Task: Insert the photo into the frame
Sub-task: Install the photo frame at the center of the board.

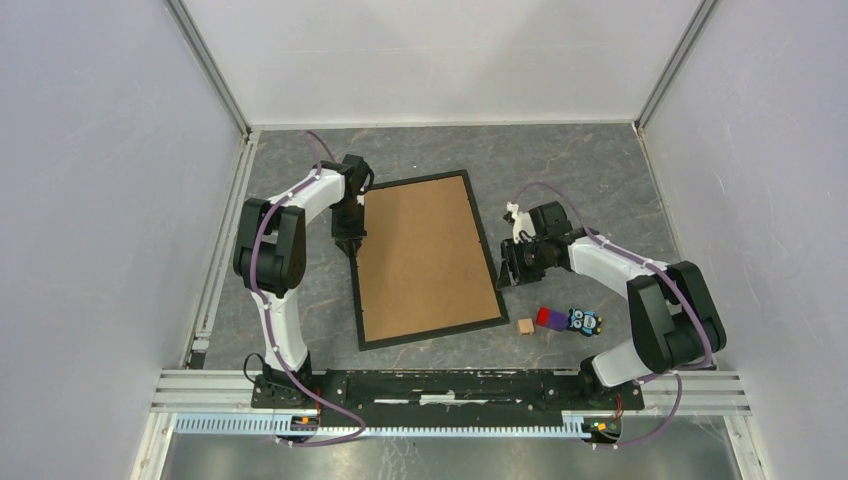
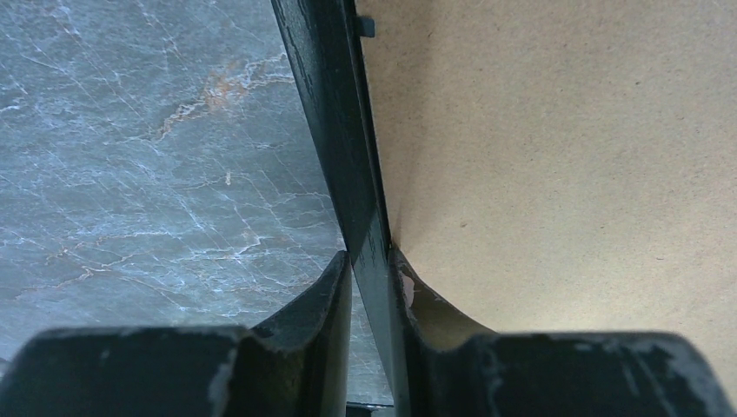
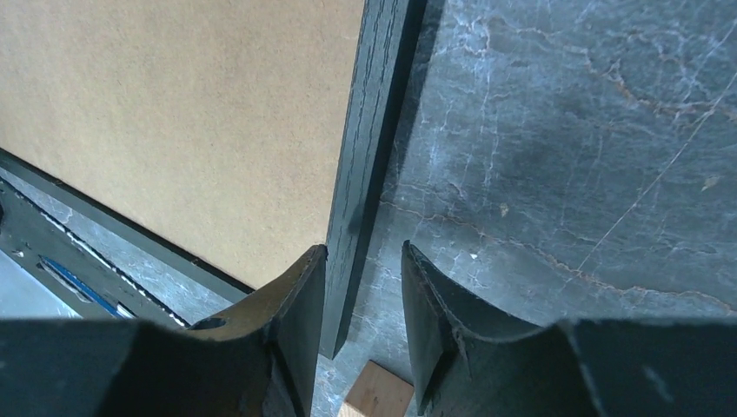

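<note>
Plain white walls point(image 1: 90, 200) box in a grey marbled tabletop point(image 1: 590, 170) — evenly lit, aluminium rails point(image 1: 220, 240) along its edges.

Soft, even light from above fills the enclosure; the white walls point(image 1: 90, 200) are bright without glare. In the right wrist view the frame point(image 3: 369, 130) casts a narrow shadow rightward on the marbled table point(image 3: 565, 174). Near fingers point(image 3: 287, 321) look dark and blurred; the backing board point(image 2: 565, 174) stays sharp.
</note>
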Tool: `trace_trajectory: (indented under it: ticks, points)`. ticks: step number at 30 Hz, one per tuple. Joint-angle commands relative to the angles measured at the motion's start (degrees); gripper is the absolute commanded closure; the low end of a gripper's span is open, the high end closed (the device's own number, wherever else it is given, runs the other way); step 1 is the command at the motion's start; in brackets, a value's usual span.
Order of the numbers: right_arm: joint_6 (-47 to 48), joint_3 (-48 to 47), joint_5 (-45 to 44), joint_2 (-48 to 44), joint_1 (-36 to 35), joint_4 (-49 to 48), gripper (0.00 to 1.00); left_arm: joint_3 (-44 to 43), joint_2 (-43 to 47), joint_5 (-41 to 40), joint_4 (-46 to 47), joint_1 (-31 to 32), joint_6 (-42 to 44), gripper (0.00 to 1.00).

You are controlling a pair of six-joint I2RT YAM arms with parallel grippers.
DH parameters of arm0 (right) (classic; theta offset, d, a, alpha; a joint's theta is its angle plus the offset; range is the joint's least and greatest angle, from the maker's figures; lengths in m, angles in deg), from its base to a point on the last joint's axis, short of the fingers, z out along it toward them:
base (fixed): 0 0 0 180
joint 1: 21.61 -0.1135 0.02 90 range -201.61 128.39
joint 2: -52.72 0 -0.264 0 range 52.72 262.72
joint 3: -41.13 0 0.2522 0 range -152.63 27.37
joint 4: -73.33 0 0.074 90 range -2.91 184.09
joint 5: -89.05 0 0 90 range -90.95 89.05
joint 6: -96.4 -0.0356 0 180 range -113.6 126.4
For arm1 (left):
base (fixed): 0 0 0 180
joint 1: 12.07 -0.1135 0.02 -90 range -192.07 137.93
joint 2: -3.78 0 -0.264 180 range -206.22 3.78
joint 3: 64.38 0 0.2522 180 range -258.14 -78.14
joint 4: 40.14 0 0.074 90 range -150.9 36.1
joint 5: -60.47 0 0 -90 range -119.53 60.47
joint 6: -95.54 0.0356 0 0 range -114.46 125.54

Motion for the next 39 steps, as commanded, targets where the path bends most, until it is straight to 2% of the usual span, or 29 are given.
trace_trajectory:
  ticks: [1,26,39]
  points:
    - [0.33,1.59,0.87,-2.01,-0.46,-2.17,0.57,0.66,0.20,3.13,3.73,0.12,-0.30,0.74]
    - [-3.13,6.27,-4.23,0.38,-2.29,-5.46,0.63,1.02,0.51,3.66,3.97,0.22,-0.39,0.75]
    - [-8.41,8.59,-16.38,5.55,-6.23,-6.55,0.66,1.24,0.76,3.66,4.06,0.79,-0.32,0.76]
